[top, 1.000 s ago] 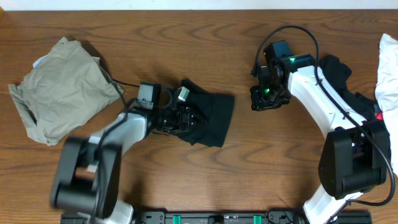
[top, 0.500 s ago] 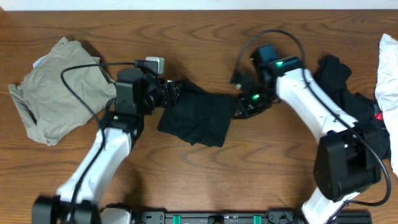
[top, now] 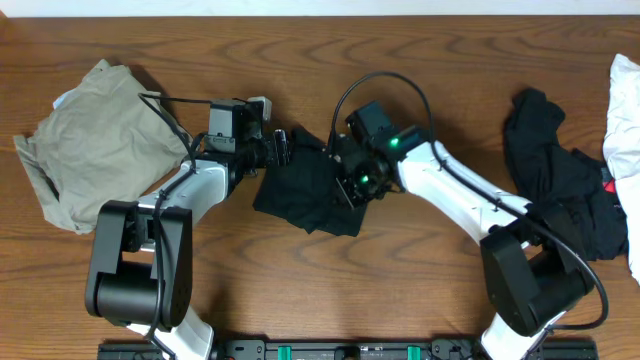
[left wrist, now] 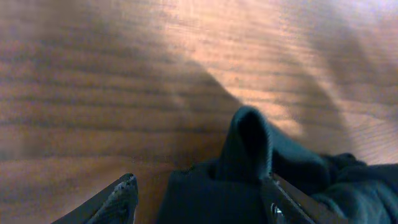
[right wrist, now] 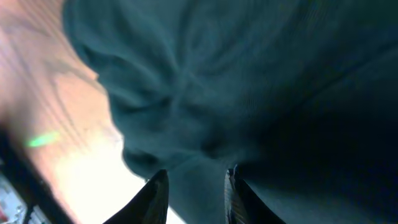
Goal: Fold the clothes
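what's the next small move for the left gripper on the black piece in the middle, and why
Probably move the left gripper, still open, toward the near left edge of the black garment: the left wrist view shows its jaws open with no fabric pinched between them, while the right gripper is over the garment's right side.

A brown wooden table [top: 450,270] is filling nearly the whole overhead view, its dark grain running in long wavy bands from left to right. In the wrist views the same wood is showing up blurred and is catching a bright glare. A white, limp-looking thing [top: 626,110] is lying at the right edge and is running out of frame; what it is cannot be told. A black rail [top: 350,351] with small green parts is lining the near edge, and a pale strip [top: 320,6] is bordering the far edge.
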Available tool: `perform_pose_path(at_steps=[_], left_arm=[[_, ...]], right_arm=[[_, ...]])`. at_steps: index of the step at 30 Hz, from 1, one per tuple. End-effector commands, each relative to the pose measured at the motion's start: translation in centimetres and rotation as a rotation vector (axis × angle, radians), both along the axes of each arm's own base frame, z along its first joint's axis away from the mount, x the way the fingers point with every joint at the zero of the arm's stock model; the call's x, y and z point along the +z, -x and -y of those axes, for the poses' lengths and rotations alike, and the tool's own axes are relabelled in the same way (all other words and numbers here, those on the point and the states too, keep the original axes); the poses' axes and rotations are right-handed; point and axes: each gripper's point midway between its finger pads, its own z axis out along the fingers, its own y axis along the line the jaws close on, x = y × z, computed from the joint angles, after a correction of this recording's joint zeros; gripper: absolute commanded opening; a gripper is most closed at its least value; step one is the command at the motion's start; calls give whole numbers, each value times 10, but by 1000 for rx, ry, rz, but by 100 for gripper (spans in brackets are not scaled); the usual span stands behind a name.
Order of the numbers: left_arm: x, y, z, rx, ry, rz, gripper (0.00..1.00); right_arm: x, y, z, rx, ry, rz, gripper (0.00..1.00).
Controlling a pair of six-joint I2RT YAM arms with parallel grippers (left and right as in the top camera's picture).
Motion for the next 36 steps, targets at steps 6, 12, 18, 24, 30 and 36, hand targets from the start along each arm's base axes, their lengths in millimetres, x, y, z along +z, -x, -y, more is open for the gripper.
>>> perform_pose_path(at_steps=[6,12,18,24,30,36], left_arm=[[-46,42,-15,-2,-92,-240,65],[-69,97,-20,24,-113,-500,52],[-71,153,-24,86,-127,-765,51],[-63,193,-31,112,-161,-949,43],[-58,202,-33,114,-173,-980,32],[-39,179,-35,124,-177,-833,27]], right_arm=[[-30,-7,9,-86,30,57,36],[-32,-36,15,-129,69,203,44],[-23,-74,23,-202,121,381,59],[-13,-99,32,-237,129,481,66],[11,-101,46,-263,126,492,66],[86,-84,59,-261,81,580,65]])
